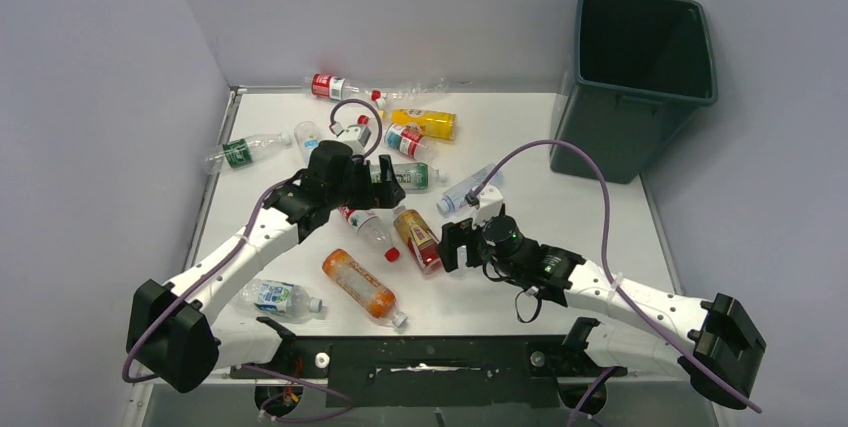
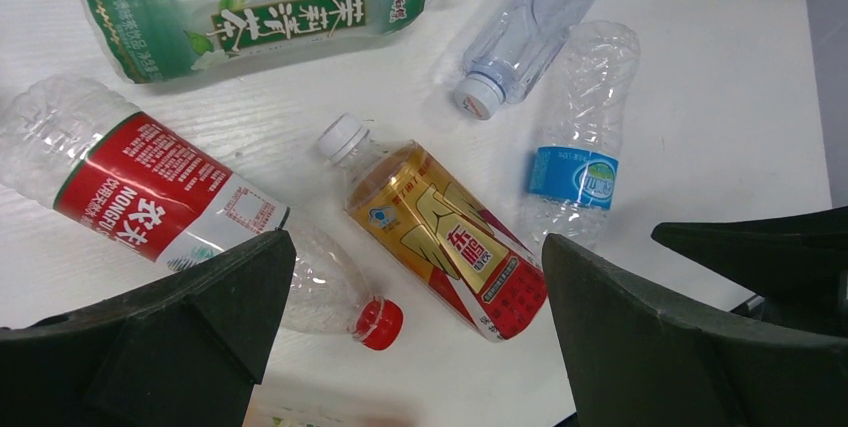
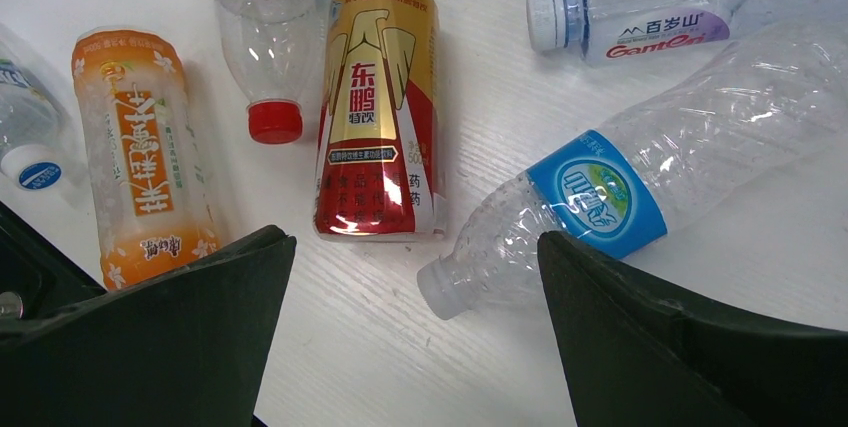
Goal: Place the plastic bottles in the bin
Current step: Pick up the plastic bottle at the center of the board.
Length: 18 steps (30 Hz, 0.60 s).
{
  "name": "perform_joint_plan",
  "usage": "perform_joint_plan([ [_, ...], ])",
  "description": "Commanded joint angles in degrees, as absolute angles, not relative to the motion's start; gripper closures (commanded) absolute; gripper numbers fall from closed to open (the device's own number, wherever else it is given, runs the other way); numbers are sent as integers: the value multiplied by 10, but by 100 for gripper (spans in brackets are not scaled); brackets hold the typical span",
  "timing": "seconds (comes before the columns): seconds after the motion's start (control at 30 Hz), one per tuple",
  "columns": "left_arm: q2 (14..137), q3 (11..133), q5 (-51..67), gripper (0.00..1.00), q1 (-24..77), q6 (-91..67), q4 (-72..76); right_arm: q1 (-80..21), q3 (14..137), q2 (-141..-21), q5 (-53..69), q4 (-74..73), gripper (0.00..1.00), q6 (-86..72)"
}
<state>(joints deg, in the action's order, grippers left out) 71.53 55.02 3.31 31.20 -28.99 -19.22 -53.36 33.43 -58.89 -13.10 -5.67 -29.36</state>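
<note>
Black fingers of the right gripper [image 3: 415,247] and left gripper [image 2: 417,247] stand wide open, empty, over plastic bottles [image 1: 360,285] littering the white table [image 1: 600,177]. Centring on the gold-and-red labelled bottle [image 3: 378,107] should precede closing; the dark green rectangular bin [image 1: 640,67] stands far right.

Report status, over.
Left gripper and right gripper open, empty. Bottles scattered on table, none seen in bin. Nothing blocking the bin.

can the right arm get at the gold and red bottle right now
Probably yes. The right end effector is open, with the gold and red bottle lying flat ahead between its fingers and nothing on top of it. The blue-label bottle lies close beside it and might get nudged.
</note>
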Motion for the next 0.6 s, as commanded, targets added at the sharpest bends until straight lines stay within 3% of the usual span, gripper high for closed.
perform_joint_plan([
  [0.0, 717, 570, 67, 2, 315, -317, -182, -537, 337, -591, -124, -14, 2, -289],
  [0.57, 605, 497, -20, 2, 316, -383, -149, -539, 314, -609, -101, -1, 2, -328],
])
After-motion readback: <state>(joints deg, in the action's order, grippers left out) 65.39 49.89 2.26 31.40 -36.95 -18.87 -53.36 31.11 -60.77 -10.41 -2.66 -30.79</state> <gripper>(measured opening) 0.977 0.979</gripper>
